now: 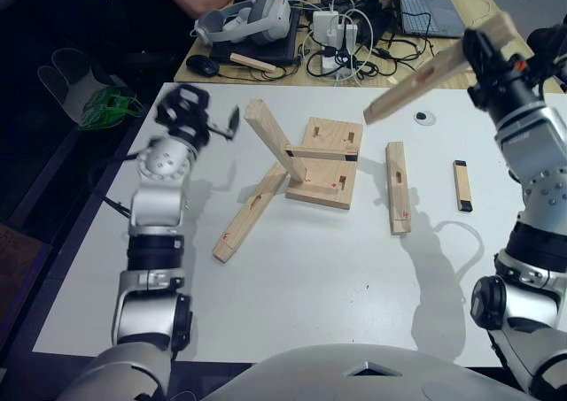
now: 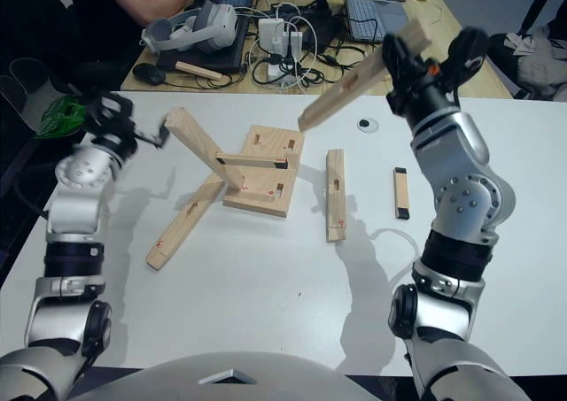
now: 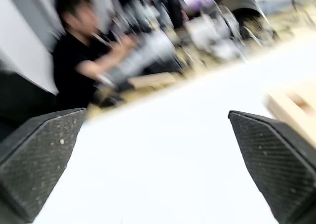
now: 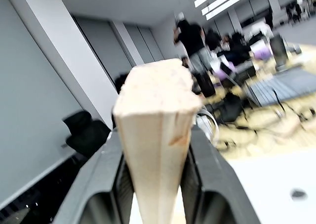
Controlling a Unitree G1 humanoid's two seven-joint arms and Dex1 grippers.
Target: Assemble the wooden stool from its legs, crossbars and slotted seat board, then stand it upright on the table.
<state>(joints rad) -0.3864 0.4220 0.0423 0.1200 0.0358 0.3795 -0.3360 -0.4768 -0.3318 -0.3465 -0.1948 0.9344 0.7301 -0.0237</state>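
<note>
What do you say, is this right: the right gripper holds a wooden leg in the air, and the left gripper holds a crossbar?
Not quite. The left gripper holds nothing: the left wrist view shows its fingers wide apart over the table. The right gripper does hold a wooden leg in the air.

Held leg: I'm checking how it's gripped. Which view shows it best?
The right wrist view: the leg is seen close up, end-on, with the right gripper shut on both its sides. The eye views show its whole length, slanting above the table, but the grip is small there.
</note>
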